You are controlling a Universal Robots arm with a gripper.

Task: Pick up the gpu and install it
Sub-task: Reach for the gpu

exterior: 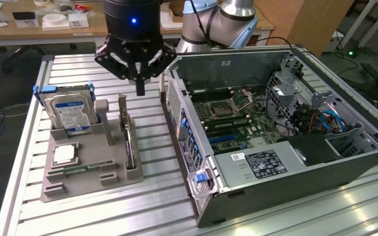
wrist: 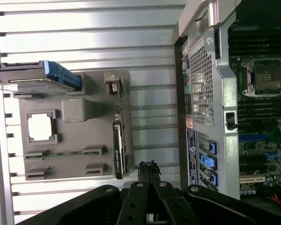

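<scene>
Gripper is seen hanging over the slatted metal counter, above the strip between the grey parts holder and the open computer case. The jaws are pressed together into 1 narrow point and nothing is held between them. The arm above is cut off by the frame edge.

The gpu is noted in the holder, standing on its long edge in the slot on the side nearest the case. It is seen edge-on, so its face cannot be made out, and its lower edge is hidden in the slot. A pale metal bracket is seen at its far end. No contact between gripper and gpu is seen.

In the wrist view, the closed gripper is seen over bare counter, just beside the gpu and apart from it. The gripper body is cut off by the frame edge.

Also recorded in the holder: 1 hard drive with a blue label, upright, its lower part hidden in its cradle; 1 square processor lying flat; 1 green memory stick, only partly discernible.

The case lies open with the motherboard exposed. Part of the board is hidden by the power supply. The board's slots are hard to make out.
</scene>
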